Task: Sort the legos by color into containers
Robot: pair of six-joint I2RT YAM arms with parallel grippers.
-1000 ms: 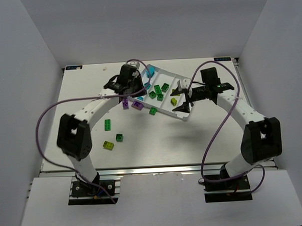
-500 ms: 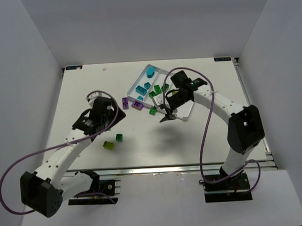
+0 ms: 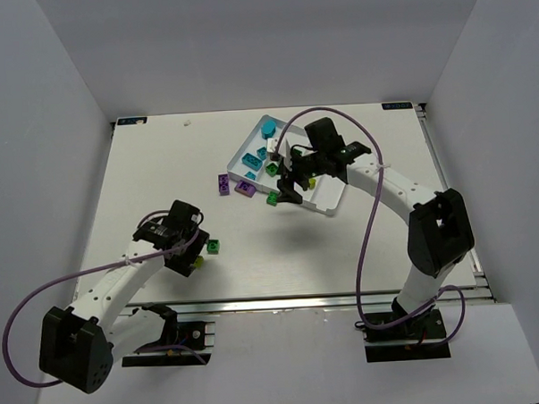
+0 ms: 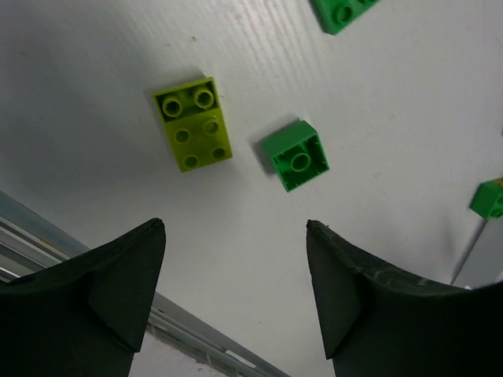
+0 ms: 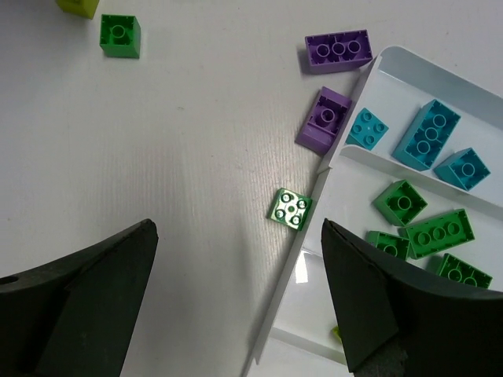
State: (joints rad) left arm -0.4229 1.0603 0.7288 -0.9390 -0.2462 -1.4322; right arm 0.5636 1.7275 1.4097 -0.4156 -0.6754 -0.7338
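Observation:
The white tray [image 3: 334,197] lies at the back right, and its compartments [image 5: 369,169] hold cyan legos [image 5: 426,133] and green legos [image 5: 440,232]. My right gripper [image 3: 285,191] [image 5: 237,225] hangs open above the tray's near-left wall, just short of an upright green brick [image 5: 290,208] [image 3: 272,198] that lies against it. Two purple bricks [image 5: 338,49] [image 3: 245,187] lie on the table left of the tray. At the front left my left gripper [image 3: 189,256] [image 4: 236,225] hovers open and empty, near a yellow-green brick [image 4: 194,124] and a small green brick [image 4: 295,155] [image 3: 215,246].
Another green brick [image 4: 346,12] lies beyond those two in the left wrist view. The table's metal front rail [image 4: 196,330] runs just under the left fingers. White walls close in the table on three sides. The right arm's purple cable [image 3: 368,215] loops above the table's right part.
My left gripper has swung from the tray's far end to the front left and opened. My right gripper has moved left, off the tray to its near-left wall, and opened wider.

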